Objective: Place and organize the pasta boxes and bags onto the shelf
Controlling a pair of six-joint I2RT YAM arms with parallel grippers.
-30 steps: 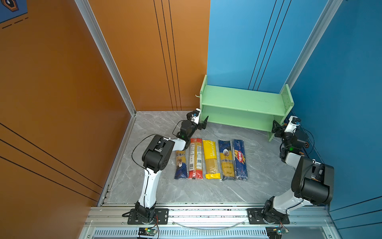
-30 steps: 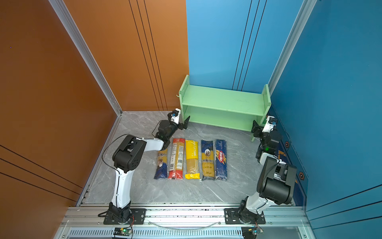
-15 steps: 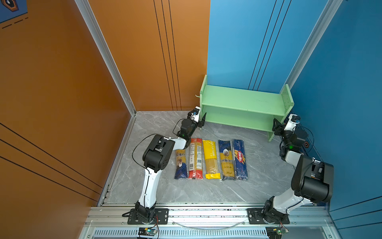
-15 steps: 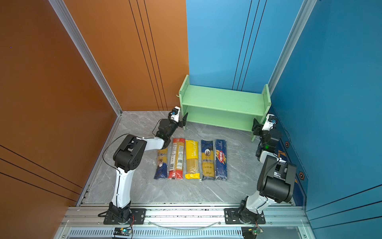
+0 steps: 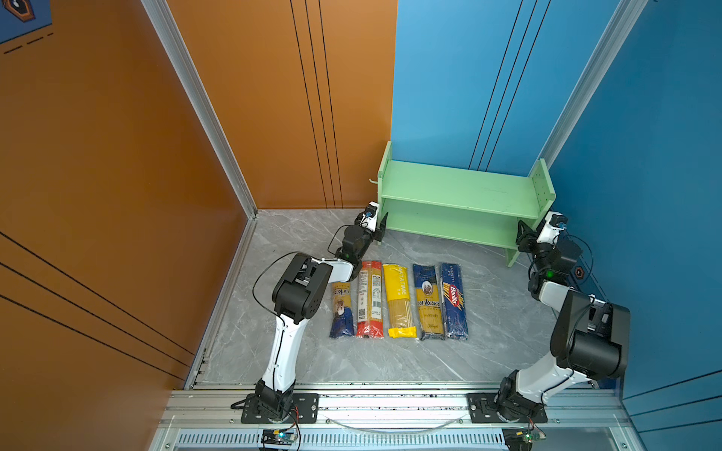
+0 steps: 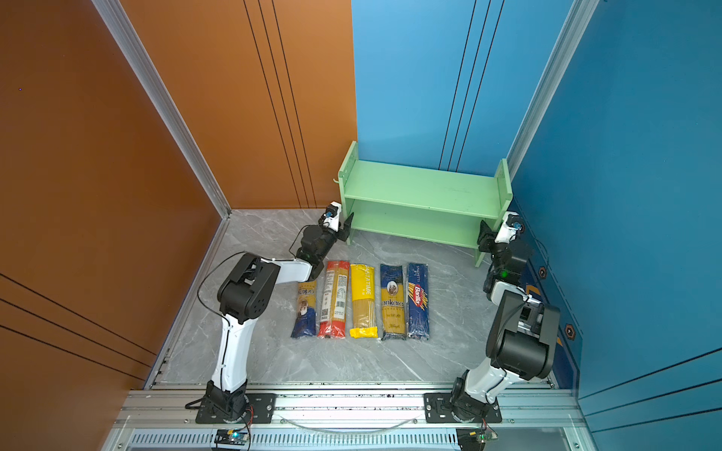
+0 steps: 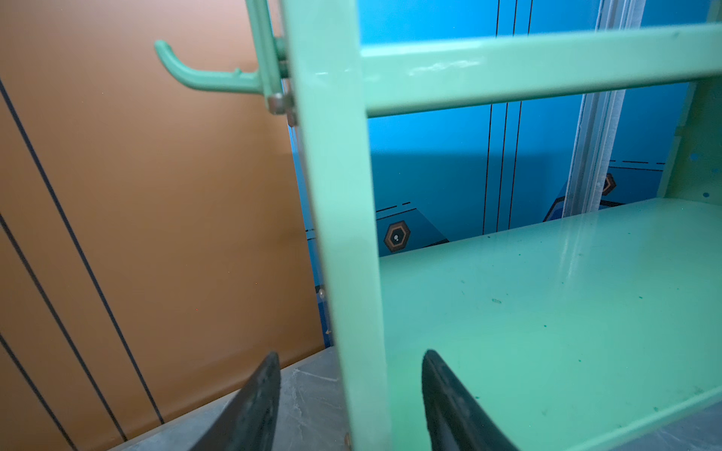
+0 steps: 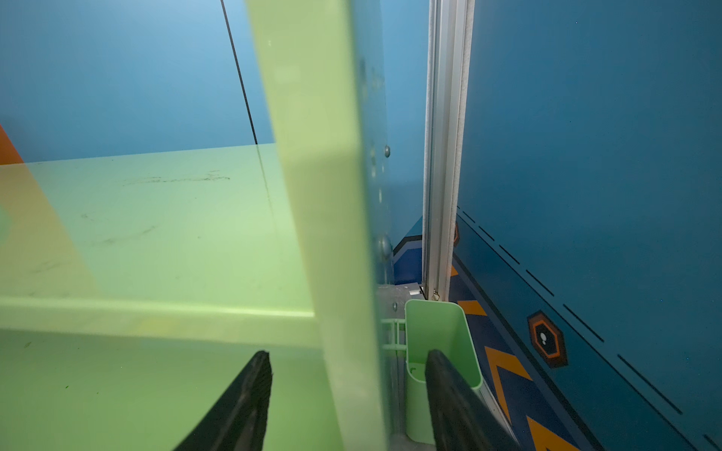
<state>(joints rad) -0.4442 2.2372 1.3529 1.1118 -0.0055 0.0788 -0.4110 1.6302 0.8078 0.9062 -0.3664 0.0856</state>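
**Top views: my two grippers bracket a bare shelf, pasta on the floor**

The light-green shelf (image 5: 461,191) stands against the back wall with both tiers bare. My left gripper (image 5: 381,226) is at its left side panel and my right gripper (image 5: 523,234) at its right one. Each wrist view shows the jaws spread astride the panel's front edge, a gap on either side, pinching nothing. I judge the step in hand to be taking hold of the shelf to shift or square it before loading. Next, both pairs of jaws must close evenly and move together so the shelf does not twist.

On the grey floor (image 5: 496,324), in front of the shelf, lie side by side an ankara bag (image 5: 341,308), a red-ended bag (image 5: 369,298), a yellow bag (image 5: 398,298), a second ankara bag (image 5: 428,300) and a Barilla pack (image 5: 454,300).

A small green cup (image 8: 441,339) hangs outside the right panel, with nothing visible in it.
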